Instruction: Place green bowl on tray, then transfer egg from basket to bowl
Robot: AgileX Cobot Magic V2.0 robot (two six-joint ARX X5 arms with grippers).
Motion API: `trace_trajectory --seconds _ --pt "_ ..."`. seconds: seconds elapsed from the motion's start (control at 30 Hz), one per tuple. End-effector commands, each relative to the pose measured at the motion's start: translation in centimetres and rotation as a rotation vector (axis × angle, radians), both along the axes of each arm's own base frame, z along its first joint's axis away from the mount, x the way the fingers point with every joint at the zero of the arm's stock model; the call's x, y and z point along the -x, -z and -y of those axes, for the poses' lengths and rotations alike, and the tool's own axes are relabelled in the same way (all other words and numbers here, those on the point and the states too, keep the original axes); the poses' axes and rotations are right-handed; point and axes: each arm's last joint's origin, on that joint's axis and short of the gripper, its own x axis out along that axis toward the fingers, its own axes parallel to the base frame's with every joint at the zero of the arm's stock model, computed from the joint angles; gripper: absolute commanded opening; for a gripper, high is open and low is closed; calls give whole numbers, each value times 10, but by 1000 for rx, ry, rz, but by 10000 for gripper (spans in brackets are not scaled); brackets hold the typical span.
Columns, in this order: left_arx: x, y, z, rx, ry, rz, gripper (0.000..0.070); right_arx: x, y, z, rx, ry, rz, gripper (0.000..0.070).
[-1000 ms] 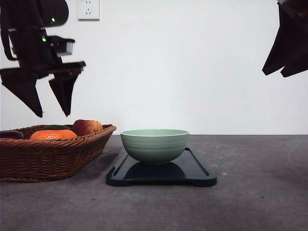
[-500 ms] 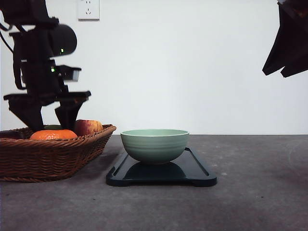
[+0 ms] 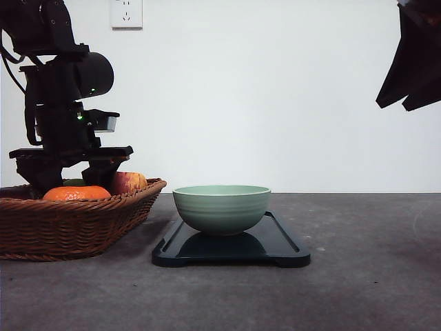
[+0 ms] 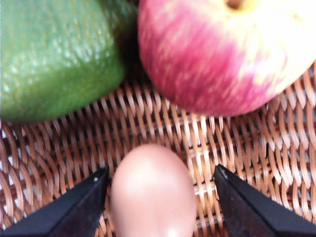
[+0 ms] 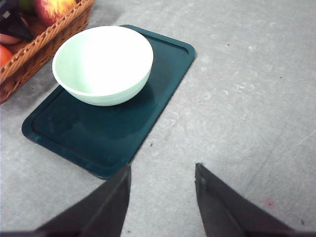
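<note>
The green bowl (image 3: 221, 207) stands upright and empty on the dark tray (image 3: 275, 249) at the table's middle; the right wrist view shows the bowl (image 5: 102, 64) on the tray's (image 5: 98, 138) basket-side half. The reddish-brown egg (image 4: 153, 192) lies on the basket's weave (image 4: 148, 123). My left gripper (image 4: 161, 169) is open, one finger on each side of the egg, with a small gap on one side. In the front view my left arm (image 3: 69, 117) reaches down into the basket (image 3: 69, 224). My right gripper (image 5: 162, 168) hangs open and empty, high at the right (image 3: 393, 105).
A red-yellow apple (image 4: 222, 49) and a green bumpy fruit (image 4: 54, 54) lie just beyond the egg. An orange tangerine (image 3: 76, 194) and the apple (image 3: 125, 182) rise above the basket rim. Bare grey table lies right of the tray. A wall socket (image 3: 126, 12) is behind.
My left arm has come down from above the basket until its fingers are inside it. The right arm, bowl and tray have not moved.
</note>
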Motion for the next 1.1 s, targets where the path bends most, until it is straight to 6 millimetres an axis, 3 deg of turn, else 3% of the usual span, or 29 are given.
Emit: trace_trajectory --seconds 0.0,0.13,0.3,0.37,0.73,1.07 --pt "-5 0 2 -5 9 9 431 -1 -2 -1 3 -2 7 254" --pt "-5 0 2 -7 9 2 410 -1 -2 -1 4 0 8 255" --pt "-3 0 1 -11 9 -16 164 -1 -2 -1 10 12 11 255" --pt "-3 1 1 -12 9 -19 140 -1 -2 -1 11 13 12 255" --pt "-1 -14 1 -8 9 -4 147 -1 -2 -1 11 13 12 255" --pt "24 -76 -6 35 11 155 147 -1 -2 -1 11 13 12 255"
